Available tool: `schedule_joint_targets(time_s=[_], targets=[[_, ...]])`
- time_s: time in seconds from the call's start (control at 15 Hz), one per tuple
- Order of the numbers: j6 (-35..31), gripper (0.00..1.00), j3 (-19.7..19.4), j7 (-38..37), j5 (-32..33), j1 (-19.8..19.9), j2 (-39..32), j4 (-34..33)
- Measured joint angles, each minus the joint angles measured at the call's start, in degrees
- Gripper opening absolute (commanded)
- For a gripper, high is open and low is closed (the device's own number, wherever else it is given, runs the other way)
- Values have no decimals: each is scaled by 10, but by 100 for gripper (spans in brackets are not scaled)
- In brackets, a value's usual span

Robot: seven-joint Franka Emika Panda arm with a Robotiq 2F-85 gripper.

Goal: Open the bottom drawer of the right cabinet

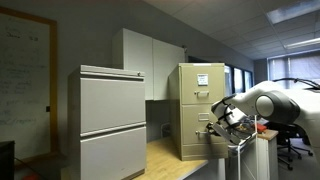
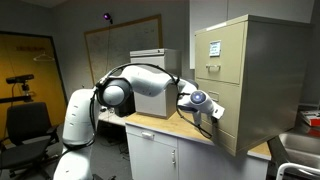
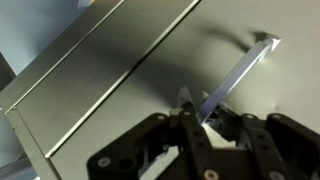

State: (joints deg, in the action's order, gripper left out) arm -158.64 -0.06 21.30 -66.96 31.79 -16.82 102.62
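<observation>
The right cabinet (image 1: 195, 85) is a tan metal filing cabinet standing on a wooden counter; it shows in both exterior views (image 2: 255, 60). Its bottom drawer (image 1: 218, 147) (image 2: 232, 125) sits flush with the cabinet face. My gripper (image 1: 223, 119) (image 2: 207, 104) is at this drawer's front. In the wrist view the drawer front (image 3: 110, 95) fills the frame, and my gripper (image 3: 200, 112) is shut on the drawer's thin metal handle (image 3: 245, 62), which runs up and to the right from between the fingers.
A wider light grey two-panel cabinet (image 1: 112, 120) stands beside the tan one. The wooden counter (image 2: 170, 128) carries both cabinets. A sink (image 2: 300, 152) lies past the cabinet. An office chair (image 2: 25, 125) and a whiteboard (image 1: 25, 80) are nearby.
</observation>
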Motion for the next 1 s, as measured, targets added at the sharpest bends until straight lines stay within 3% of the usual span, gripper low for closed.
schedule_joint_targets(time_s=[0.93,1.0], targets=[[0,4,0,-2,0,0,0,0],[10,4,-9,-7,22,-4,2,0]])
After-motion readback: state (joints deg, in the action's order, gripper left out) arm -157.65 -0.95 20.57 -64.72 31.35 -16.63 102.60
